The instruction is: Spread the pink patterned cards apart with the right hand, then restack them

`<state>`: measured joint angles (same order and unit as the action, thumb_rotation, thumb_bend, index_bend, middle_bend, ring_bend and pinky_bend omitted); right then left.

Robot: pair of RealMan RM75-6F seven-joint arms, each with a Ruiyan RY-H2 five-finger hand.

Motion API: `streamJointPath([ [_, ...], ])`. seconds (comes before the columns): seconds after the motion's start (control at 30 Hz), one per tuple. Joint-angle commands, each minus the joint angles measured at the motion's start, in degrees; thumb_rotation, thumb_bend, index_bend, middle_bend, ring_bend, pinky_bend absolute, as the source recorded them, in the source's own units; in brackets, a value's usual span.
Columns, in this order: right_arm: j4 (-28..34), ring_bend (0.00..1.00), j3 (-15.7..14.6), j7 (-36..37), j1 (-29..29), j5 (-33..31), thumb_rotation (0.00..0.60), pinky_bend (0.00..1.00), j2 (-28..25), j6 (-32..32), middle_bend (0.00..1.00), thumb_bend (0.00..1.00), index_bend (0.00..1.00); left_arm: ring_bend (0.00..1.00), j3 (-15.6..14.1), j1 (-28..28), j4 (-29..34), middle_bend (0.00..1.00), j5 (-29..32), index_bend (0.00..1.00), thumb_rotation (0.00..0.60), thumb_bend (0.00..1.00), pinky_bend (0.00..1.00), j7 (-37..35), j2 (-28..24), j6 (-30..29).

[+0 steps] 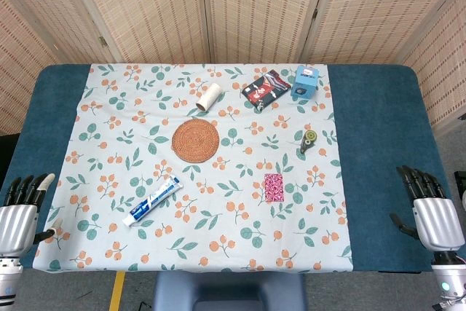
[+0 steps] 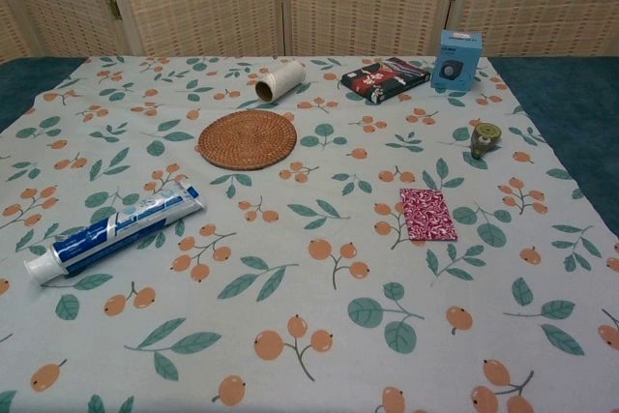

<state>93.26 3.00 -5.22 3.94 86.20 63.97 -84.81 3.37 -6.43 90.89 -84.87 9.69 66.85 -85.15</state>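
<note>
On the floral cloth (image 1: pixel 218 231) right of centre, the pink patterned cards (image 1: pixel 273 187) sit as one neat stack, untouched. Right robot hand (image 1: pixel 429 209) hovers over the surface's (image 1: pixel 378 180) right edge, well apart from the cards, fingers extended, holding nothing. Left robot hand (image 1: pixel 22 209) at the left edge, likewise released. Toothpaste tube (image 1: pixel 152 200) front-left, woven coaster (image 1: pixel 195 140) mid-cloth, paper roll (image 1: pixel 210 97), dark floral pouch (image 1: pixel 266 87) and blue box (image 1: pixel 306 81) along the back.

Both arms run off the head view's bottom edge below the left hand (image 1: pixel 20 213) and right hand (image 1: pixel 431 209). Print on the blue box (image 2: pixel 456 60) is too small to read.
</note>
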Motion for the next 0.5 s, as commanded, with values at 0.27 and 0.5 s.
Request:
streamJointPath([
  [0.27,-0.02,0.09,-0.13,0.63,0.02,0.19,0.6,0.1,-0.18,0.21,0.1,0.27,0.03,0.1,0.01,0.03,-0.16,0.13,0.04,0.12,0.6,0.28,0.0,0.17,0.27,-0.21],
  [0.5,-0.14,0.09,-0.28,1.29,0.06,0.52,0.6,0.1,-0.26,0.32,0.1,0.27,0.03,0.1,0.0,0.04,-0.15,0.13,-0.11,0.12,0.6,0.28,0.0,0.0,0.23,-0.37],
])
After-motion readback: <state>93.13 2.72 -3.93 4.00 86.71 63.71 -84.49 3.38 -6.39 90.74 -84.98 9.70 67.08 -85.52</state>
